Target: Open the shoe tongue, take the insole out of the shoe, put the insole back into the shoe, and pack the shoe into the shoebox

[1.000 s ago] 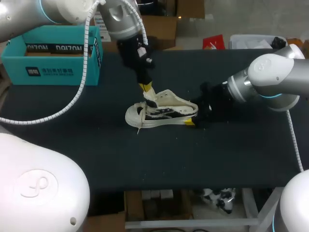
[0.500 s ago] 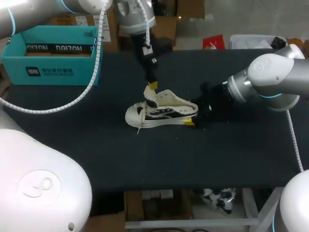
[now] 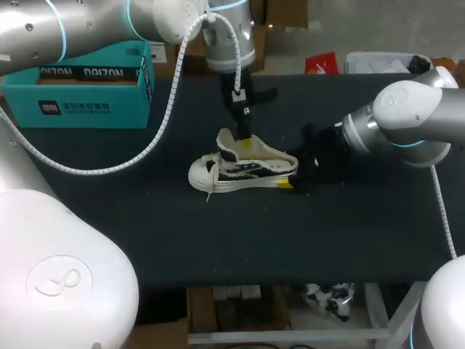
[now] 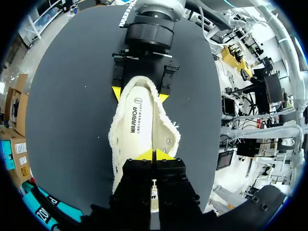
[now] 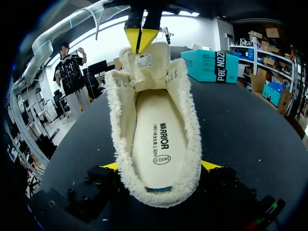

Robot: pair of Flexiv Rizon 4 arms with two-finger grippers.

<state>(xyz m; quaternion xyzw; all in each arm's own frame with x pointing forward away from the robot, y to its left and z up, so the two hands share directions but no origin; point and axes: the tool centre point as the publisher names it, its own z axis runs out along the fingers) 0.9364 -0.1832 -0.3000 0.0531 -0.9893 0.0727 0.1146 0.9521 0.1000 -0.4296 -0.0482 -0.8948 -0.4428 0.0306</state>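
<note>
- Since a second ago the left arm has swung in over the table (image 3: pixel 349 233), and the left gripper (image 3: pixel 244 138) has shifted from the toe side of the shoe's opening to a spot nearer the heel; the shoe (image 3: pixel 240 169) and the right arm have kept their places.
- The left gripper's yellow tips are pressed together, pinching the top edge of the tongue (image 5: pixel 144 61), which stands upright directly under them.
- Beyond the left jaws, towards the heel, the shoe's opening lies open and the insole (image 5: pixel 161 139) shows flat inside it.
- The right gripper (image 5: pixel 161 166) clasps the heel: one yellow tip lies against each side of the shoe, with the heel between them.
- Ahead of the right jaws the shoe runs lengthwise away from them, sole down on the table, with the tongue and the left gripper at its far end.
- In the left wrist view the right gripper's two fingers sit straight ahead of the left jaws, at the far end of the shoe.
- The teal shoebox (image 3: pixel 87 109) stands well apart from both jaws, near the table's far edge on the left arm's side, its open top upward.
</note>
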